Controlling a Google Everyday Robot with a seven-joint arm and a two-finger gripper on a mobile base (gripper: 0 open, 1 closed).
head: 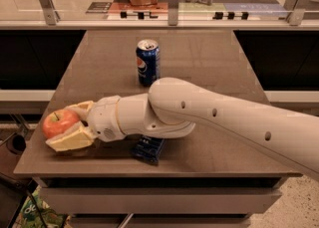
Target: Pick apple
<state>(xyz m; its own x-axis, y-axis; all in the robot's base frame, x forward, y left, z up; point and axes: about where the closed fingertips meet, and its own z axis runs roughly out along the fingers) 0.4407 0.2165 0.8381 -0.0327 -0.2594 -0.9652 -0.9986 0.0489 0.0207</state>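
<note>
The red-orange apple sits near the front left corner of the brown table. My gripper has reached it from the right. Its cream fingers lie on the near and far sides of the apple and press against it. The apple rests on the table top, with its near lower side hidden by the gripper's near finger. My white arm stretches across the table's front from the right.
A blue Pepsi can stands upright at the table's middle, behind my arm. A dark blue packet lies under my forearm near the front edge. The table's left edge is just beyond the apple. A glass barrier runs behind the table.
</note>
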